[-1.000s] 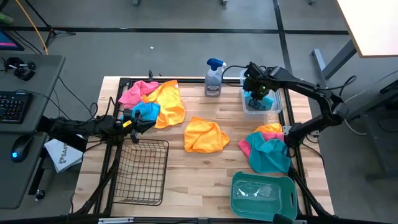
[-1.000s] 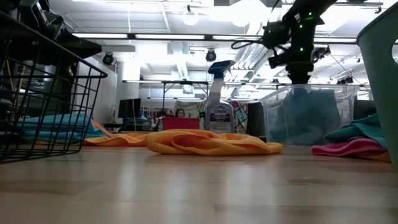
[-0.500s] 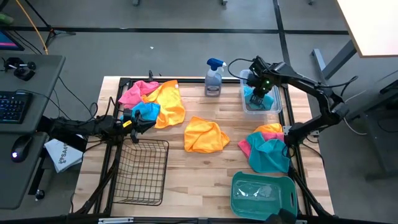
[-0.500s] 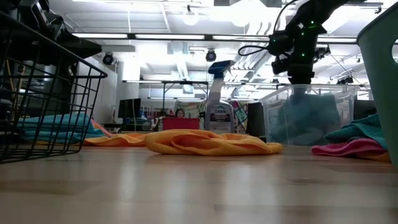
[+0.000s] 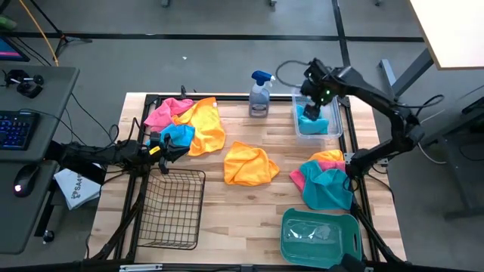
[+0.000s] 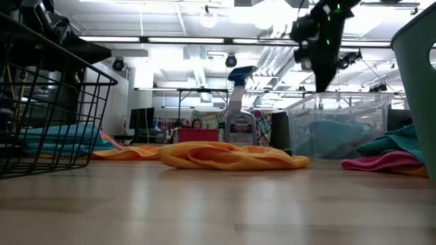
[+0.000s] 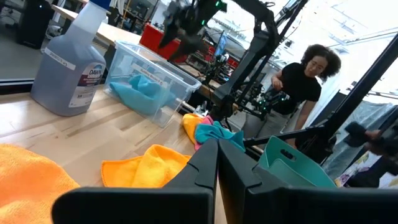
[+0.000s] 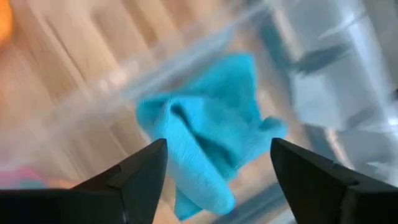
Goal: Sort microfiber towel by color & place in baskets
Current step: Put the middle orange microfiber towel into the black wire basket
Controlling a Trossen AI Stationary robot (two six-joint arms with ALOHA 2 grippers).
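Our right gripper point(image 5: 311, 92) hangs above the clear tub point(image 5: 335, 125) at the table's far right, its fingers point(image 8: 140, 180) spread wide and holding nothing. A turquoise towel point(image 8: 208, 152) lies loose in the tub below them. We judge this the end of a drop-off: one blue cloth is sorted, and the next move calls for picking another towel, likely the orange one in the middle of the table.

Our left gripper point(image 5: 168, 146) waits at the left edge beside the wire basket point(image 5: 174, 208), fingers pressed together, with a blue towel point(image 5: 180, 134) just past its tip.

We count three containers: the wire basket, the clear tub, and the teal basket point(image 5: 286, 227) at the near edge. Loose towels: a pink point(image 5: 168, 110) and an orange one point(image 5: 206, 121) far left, an orange one point(image 5: 249, 163) mid-table, and a heap of orange, pink and turquoise point(image 5: 325, 181) at right. One spray bottle point(image 5: 260, 95) stands near the tub.
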